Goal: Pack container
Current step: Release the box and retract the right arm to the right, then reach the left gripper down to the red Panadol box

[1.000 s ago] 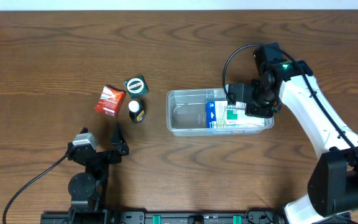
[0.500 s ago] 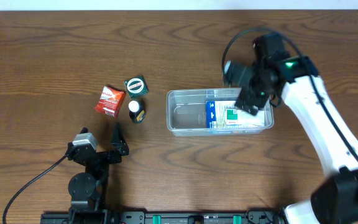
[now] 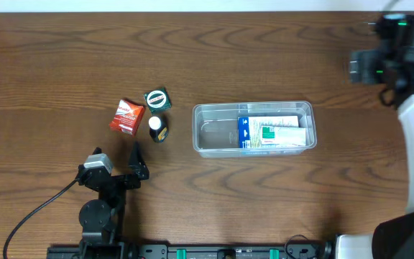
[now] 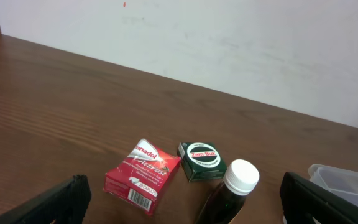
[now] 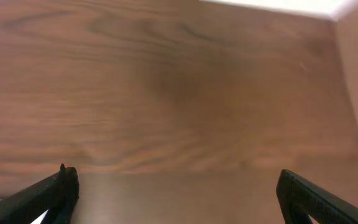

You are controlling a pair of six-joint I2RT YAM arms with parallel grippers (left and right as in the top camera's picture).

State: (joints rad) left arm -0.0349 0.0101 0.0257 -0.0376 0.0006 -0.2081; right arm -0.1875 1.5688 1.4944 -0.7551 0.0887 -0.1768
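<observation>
Container (image 3: 210, 137): clear tub, right of centre on the worktop (image 3: 63, 57), upright, open at the top, no lid in view.

Starting at the left fingers (image 4: 55, 202): spread wide, clamped on nothing, well up near the front edge of the worktop and aimed at three loose items. Just ahead, a red packet (image 4: 143, 176), flat on the wood. Close beside it, contact hard to tell, a small green tin (image 4: 201, 160). In front of the tin, a dark bottle (image 4: 232, 190) with a white cap, upright. Further right in that view, only a corner of the tub.

Over to the right fingers (image 5: 42, 196): likewise wide apart and empty, above bare wood towards the far right of the worktop, well apart from the tub.

Inside the tub: two cartons, one blue and white, the other smaller, white and green, lying flat and filling the right half. Left half bare.

Judged from this: about two fifths done. Two items packed, three outside to the left of the tub, assuming all three bound for it. Likely next: a reach with the left side for the bottle, nearest the tub, or for the packet. Worth watching: tall bottle, easy to tip if taken near the cap. Probably room enough in the bare half.
</observation>
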